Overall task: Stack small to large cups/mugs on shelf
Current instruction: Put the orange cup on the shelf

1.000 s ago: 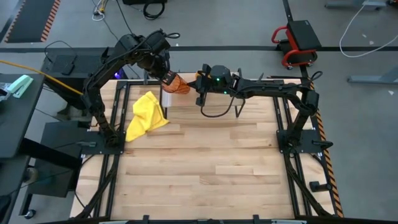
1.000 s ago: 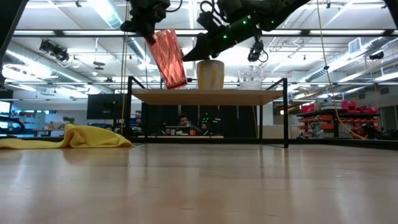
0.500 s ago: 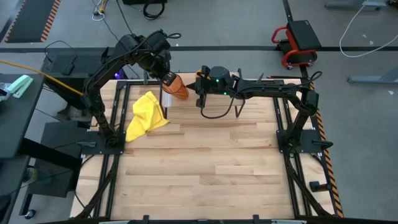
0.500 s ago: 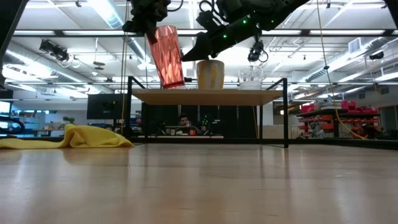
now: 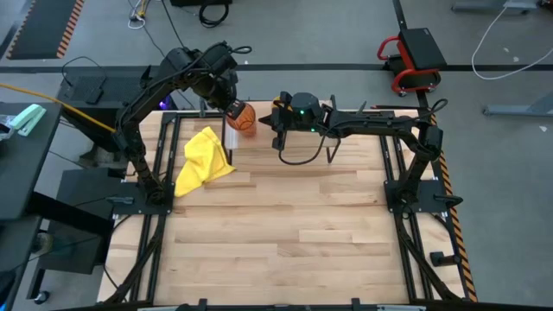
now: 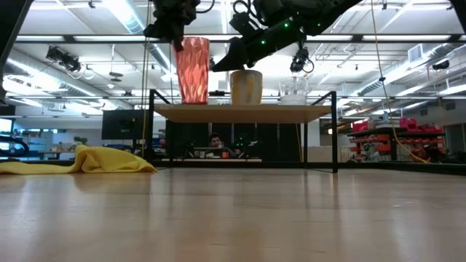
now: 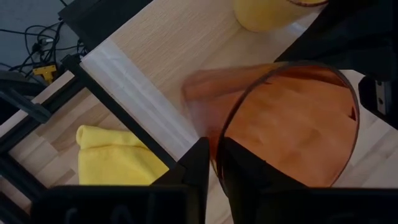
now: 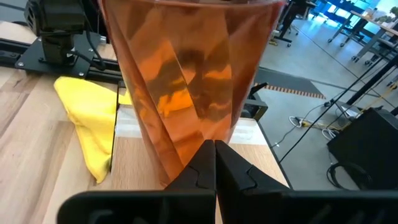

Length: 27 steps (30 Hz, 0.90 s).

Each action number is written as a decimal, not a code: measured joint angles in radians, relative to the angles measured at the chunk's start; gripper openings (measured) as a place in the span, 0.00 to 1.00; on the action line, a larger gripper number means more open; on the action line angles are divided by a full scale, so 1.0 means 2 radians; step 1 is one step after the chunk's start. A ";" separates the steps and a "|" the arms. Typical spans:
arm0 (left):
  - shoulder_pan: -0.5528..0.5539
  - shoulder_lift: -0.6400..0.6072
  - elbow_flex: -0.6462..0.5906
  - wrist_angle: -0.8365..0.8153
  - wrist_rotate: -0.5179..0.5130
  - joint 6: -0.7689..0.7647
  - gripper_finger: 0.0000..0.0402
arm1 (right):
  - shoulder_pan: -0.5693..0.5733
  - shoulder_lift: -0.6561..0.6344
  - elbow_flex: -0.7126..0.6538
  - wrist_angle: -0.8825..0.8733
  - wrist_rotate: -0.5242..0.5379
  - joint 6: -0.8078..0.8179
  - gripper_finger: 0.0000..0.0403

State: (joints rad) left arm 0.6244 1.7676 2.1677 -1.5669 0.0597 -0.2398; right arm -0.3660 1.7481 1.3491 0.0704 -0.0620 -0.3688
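The brown-orange ribbed tumbler (image 6: 194,70) stands upright at the shelf's (image 6: 244,113) left end, its base at the board's level. It fills the right wrist view (image 8: 186,81). My left gripper (image 6: 178,33) is above it, slightly open at its rim. My right gripper (image 6: 216,67) is shut, with its fingertips (image 8: 208,152) close beside the tumbler's lower wall. The yellow mug (image 6: 247,87) and the clear cup (image 6: 293,89) stand on the shelf to the tumbler's right. From above I see the tumbler (image 5: 245,119) between both grippers. My left gripper is letting go of the tumbler's rim (image 7: 217,146), one finger outside (image 7: 198,163) and one inside (image 7: 235,169), coming from above and pointing down. The tumbler is upright below it; I cannot tell whether its base rests on the shelf. My right gripper comes level from the table's right toward the tumbler's lower wall (image 8: 186,134); I cannot tell whether it touches.
A crumpled yellow cloth (image 5: 203,160) lies on the tabletop left of the shelf, also in the low view (image 6: 87,160). The shelf's thin black legs (image 6: 334,131) stand at the table's far side. Bare wooden tabletop (image 5: 294,225) stretches toward the near edge.
My left gripper has turned the tumbler from tilted to upright: its base has swung toward the table's left while its rim stayed about in place. My right gripper has kept still beside it.
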 joint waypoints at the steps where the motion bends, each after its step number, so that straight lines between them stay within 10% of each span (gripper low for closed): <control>1: 0.000 0.000 0.000 0.000 0.000 0.000 0.13 | 0.000 0.000 0.000 0.000 0.000 0.000 0.00; 27: 0.004 0.000 0.000 0.008 -0.038 0.000 0.23 | 0.032 0.000 0.000 -0.009 0.000 0.000 0.01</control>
State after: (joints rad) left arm 0.6319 1.7676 2.1677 -1.5501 -0.0164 -0.2392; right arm -0.3030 1.7481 1.3491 0.0525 -0.0616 -0.3691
